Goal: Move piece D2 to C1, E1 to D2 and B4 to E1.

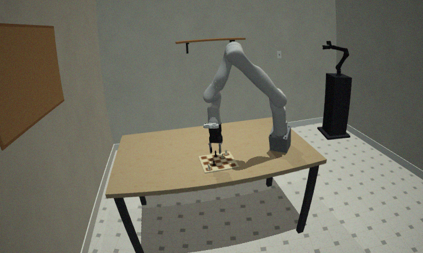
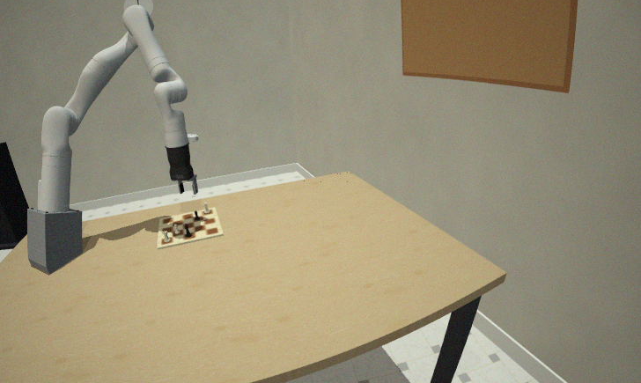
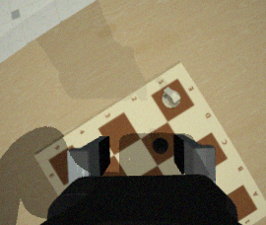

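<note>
The board (image 1: 224,168) (image 2: 203,237) (image 3: 265,209) lies on the table. A black piece (image 1: 214,163) (image 2: 196,215) (image 3: 160,146) stands on D2. A pale piece (image 1: 208,167) (image 2: 206,209) (image 3: 170,97) stands on corner square E1. Another pale piece (image 1: 222,156) (image 2: 176,228) stands on B4, hidden in the wrist view. The brown C1 square (image 2: 210,221) (image 3: 219,148) is vacant. My gripper (image 1: 215,152) (image 2: 187,193) (image 3: 141,149) is open and empty, above the board. In the wrist view, D2's piece appears between the fingers, nearer the right one.
A black piece (image 1: 215,154) (image 2: 187,232) stands on A3, and a pale piece (image 1: 225,152) (image 2: 165,237) on corner square A5. Both are hidden in the wrist view. The arm's base (image 1: 279,142) (image 2: 54,239) stands on the table beyond the A5 side.
</note>
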Robot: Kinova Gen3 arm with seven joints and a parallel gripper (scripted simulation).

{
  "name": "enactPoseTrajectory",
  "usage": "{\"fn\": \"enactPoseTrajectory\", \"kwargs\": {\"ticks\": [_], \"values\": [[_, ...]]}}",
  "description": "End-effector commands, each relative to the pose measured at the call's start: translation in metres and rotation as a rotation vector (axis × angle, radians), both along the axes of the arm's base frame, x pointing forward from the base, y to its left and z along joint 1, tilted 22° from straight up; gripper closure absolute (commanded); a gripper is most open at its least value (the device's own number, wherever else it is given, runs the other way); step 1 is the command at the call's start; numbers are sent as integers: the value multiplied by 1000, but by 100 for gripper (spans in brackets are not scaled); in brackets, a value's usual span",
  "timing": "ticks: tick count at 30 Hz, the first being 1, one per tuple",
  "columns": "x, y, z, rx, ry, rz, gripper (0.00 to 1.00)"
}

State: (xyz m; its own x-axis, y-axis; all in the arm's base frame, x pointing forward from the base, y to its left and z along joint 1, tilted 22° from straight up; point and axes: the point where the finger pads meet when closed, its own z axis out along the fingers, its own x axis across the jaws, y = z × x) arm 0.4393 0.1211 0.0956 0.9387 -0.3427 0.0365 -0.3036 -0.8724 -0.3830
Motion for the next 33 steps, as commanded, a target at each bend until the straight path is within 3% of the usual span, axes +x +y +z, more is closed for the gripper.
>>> {"fn": "enactPoseTrajectory", "kwargs": {"ticks": [1, 14, 33], "values": [[1, 1, -1, 5, 22, -53, 0], [9, -9, -5, 56, 126, -390, 0], [13, -15, -7, 82, 171, -547, 0]]}}
